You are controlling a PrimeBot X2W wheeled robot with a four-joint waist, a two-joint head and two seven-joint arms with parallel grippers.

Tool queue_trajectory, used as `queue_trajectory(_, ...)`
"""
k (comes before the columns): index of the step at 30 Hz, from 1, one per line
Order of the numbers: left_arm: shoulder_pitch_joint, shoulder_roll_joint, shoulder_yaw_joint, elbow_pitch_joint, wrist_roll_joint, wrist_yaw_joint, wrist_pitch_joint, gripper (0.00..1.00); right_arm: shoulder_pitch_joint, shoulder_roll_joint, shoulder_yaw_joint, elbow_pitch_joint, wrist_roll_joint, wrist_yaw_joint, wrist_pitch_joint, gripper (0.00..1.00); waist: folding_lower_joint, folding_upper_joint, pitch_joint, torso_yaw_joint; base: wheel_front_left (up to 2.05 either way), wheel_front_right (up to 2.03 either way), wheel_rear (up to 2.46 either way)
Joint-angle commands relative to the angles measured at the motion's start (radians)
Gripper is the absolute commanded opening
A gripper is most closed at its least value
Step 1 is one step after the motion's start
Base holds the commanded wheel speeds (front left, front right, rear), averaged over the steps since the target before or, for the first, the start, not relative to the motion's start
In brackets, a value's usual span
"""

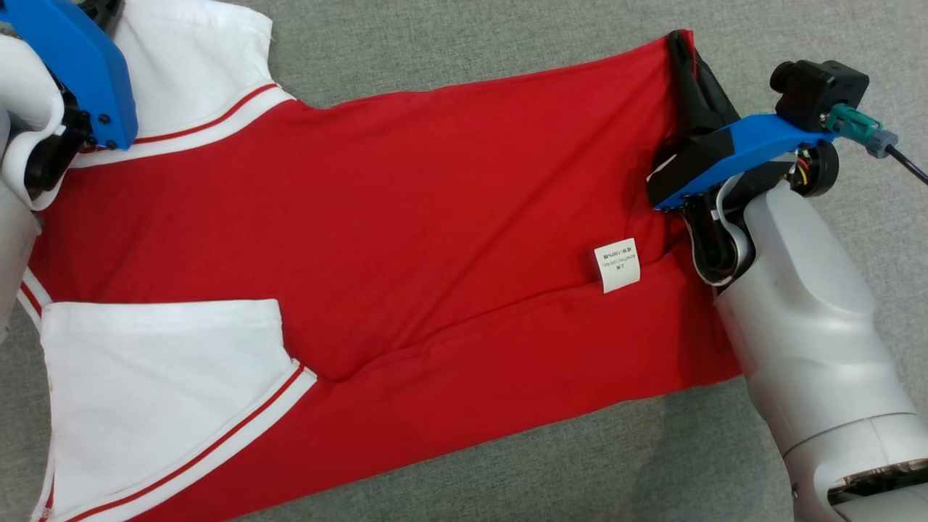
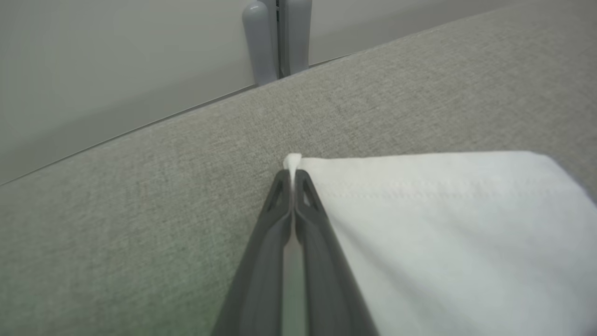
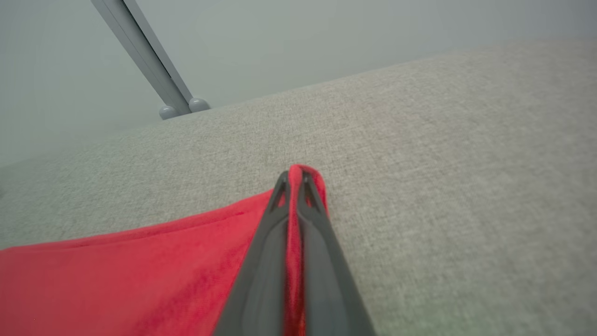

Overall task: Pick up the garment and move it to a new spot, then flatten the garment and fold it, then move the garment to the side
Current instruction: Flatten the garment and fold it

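Note:
The garment (image 1: 406, 217) is a red T-shirt with white sleeves, spread sideways across the grey cloth surface, a white label on its red body. My right gripper (image 1: 679, 45) is shut on the far right corner of the red hem (image 3: 305, 173), with red cloth pinched between its fingers (image 3: 275, 219). In the left wrist view my left gripper (image 2: 293, 175) is shut on the corner of a white sleeve (image 2: 443, 224); a tuft of white cloth pokes out past the tips. In the head view the left arm's blue wrist (image 1: 80, 65) sits over the upper white sleeve (image 1: 196, 65).
The grey cloth surface (image 1: 507, 36) extends around the shirt. Its far edge meets a pale wall, where a grey post (image 2: 275, 37) stands; a slanted grey bar (image 3: 149, 60) shows beyond the edge in the right wrist view.

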Motion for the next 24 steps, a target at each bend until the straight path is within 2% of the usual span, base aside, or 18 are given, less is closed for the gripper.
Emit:
queue_trajectory(1, 0.004, 0.003, -0.023, 0.014, -0.012, -0.001, 0.005, 0.00, -0.012, 0.000, -0.002, -0.001, 0.005, 0.000, -0.003, 0.00, 0.0001, 0.0000, 0.001, 0.004, 0.00, 0.00, 0.00)
queue_trajectory(3, -0.003, 0.003, -0.035, 0.007, -0.008, -0.001, -0.035, 0.00, -0.011, 0.000, -0.016, -0.001, -0.006, 0.000, -0.003, 0.00, 0.0001, 0.0000, -0.005, 0.015, 0.00, 0.00, 0.00)
queue_trajectory(6, -0.034, -0.005, -0.027, 0.006, 0.007, -0.001, -0.149, 0.00, -0.004, -0.001, -0.045, -0.012, -0.033, 0.000, -0.003, 0.00, 0.0001, 0.0000, -0.021, 0.038, 0.00, 0.00, 0.00)
queue_trajectory(14, -0.008, -0.076, -0.038, 0.016, 0.068, 0.014, -0.431, 0.00, 0.061, -0.025, -0.140, -0.035, -0.130, 0.000, -0.003, 0.00, 0.0001, 0.0000, -0.101, 0.122, 0.00, 0.00, 0.00)
queue_trajectory(19, 0.068, -0.117, -0.019, 0.010, 0.053, 0.017, -0.497, 0.00, 0.113, -0.059, -0.185, -0.028, -0.157, 0.000, -0.003, 0.00, 0.0001, 0.0000, -0.165, 0.171, 0.00, 0.00, 0.00)
queue_trajectory(24, 0.150, -0.128, 0.007, -0.009, 0.048, 0.024, -0.509, 0.00, 0.162, -0.097, -0.211, -0.018, -0.155, 0.000, -0.003, 0.00, 0.0001, 0.0000, -0.215, 0.203, 0.00, 0.00, 0.00)
